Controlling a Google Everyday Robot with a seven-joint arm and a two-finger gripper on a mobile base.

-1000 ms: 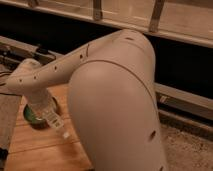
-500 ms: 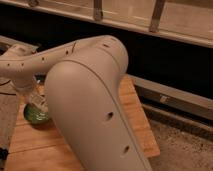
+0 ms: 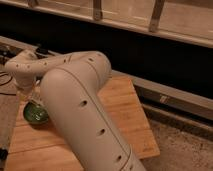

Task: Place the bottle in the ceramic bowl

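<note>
Poised over the green bowl [image 3: 36,113] at the left end of the wooden worktop [image 3: 120,107]: gripper [image 3: 28,96], hanging from the wrist directly above the dish, jaws shut, apparently closed on the small white bottle [image 3: 30,98], though only a pale sliver shows beneath the wrist and the hold itself is hard to make out. Bottle seemingly upright well above the bowl, by its far rim in the picture, not yet lying inside.

Main risk: a slim bottle about as long as the bowl is wide, let go from any height or off centre, likely to strike the glossy rim, tip out and roll across the boards. Also possible: nudging the shallow bowl sideways on the way down, sliding it toward the left edge, which sits close by.

Room to move: open board to the right and front of the bowl, but much of it hidden behind the bulky white arm [image 3: 80,115]. Dark cables [image 3: 6,80] just off the left edge; a metal rail [image 3: 170,95] and dark wall behind, well apart from the bowl.
</note>
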